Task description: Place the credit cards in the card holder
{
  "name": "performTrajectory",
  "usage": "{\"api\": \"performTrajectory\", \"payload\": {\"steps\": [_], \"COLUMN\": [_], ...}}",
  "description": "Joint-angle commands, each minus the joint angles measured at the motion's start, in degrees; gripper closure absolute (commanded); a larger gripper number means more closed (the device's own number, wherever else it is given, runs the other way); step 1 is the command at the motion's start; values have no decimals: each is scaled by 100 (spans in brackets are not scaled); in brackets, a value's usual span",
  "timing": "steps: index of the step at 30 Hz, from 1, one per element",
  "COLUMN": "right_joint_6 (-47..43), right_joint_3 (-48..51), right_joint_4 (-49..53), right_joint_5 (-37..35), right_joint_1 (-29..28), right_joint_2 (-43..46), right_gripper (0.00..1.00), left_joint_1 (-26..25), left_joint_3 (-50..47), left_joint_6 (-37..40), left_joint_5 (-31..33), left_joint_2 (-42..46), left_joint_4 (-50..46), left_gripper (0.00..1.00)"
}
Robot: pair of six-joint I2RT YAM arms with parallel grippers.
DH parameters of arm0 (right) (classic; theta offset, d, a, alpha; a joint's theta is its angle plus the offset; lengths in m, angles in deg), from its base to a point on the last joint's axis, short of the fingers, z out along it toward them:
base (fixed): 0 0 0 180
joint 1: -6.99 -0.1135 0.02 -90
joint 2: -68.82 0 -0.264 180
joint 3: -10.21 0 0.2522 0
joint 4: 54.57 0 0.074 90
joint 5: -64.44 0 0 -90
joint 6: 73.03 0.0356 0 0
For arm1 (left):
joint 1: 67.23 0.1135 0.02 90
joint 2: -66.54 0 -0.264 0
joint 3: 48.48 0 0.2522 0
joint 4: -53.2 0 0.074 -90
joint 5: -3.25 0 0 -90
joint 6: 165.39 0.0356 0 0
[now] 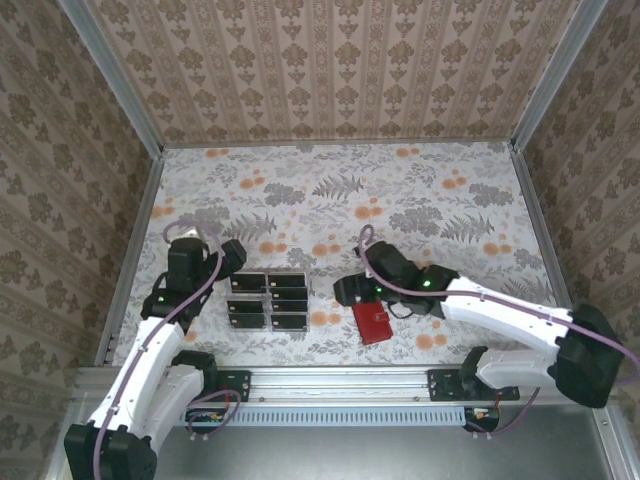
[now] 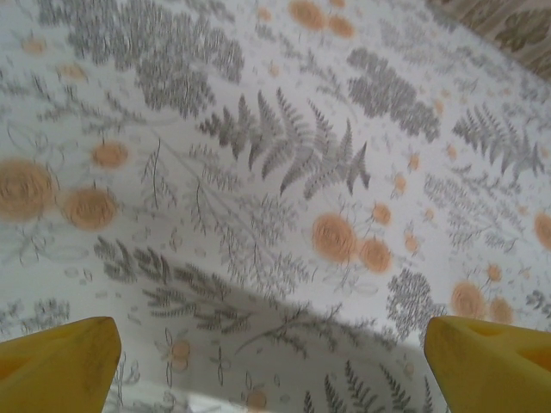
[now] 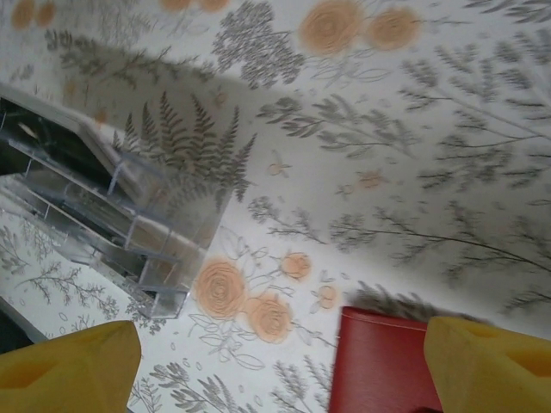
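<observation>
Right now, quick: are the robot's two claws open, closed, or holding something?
Left gripper: open, holding nothing.
Right gripper: open, holding nothing; the card holder lies just beside it.

The surface [image 1: 440, 215] is covered with a matt printed sheet in a flower pattern; cloth or paper, I cannot tell. The card holder [image 3: 379, 366] is red, smooth and leather-like, with a weak shine. The rack [image 3: 129, 232] to its left is clear, glossy plastic. The credit cards [image 1: 268, 300] are black; their finish is too small to judge. The rail [image 1: 340, 380] at the near edge is bare metal.
</observation>
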Motion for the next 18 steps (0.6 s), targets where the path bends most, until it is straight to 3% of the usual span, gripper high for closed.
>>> {"api": "performTrajectory", "payload": {"steps": [1,8,18], "right_joint_6": [147,-83,-171], "right_joint_3": [-515,-1326,-1705], "right_joint_4": [81,147,3], "right_joint_5": [-581,-788,-988], "right_joint_1": [-416,-929,-969], "right_joint_2": [-533,-1693,-2417], "right_gripper": [12,11,11], "left_joint_1": [-119,-287,-401], "left_joint_3": [-130,-274,-529], "left_joint_6": [-311,-395,-460], "left_joint_5": [19,4,-72], "left_joint_2": [36,27,27], "left_joint_4": [-37,155,442], "left_gripper": [0,0,0]}}
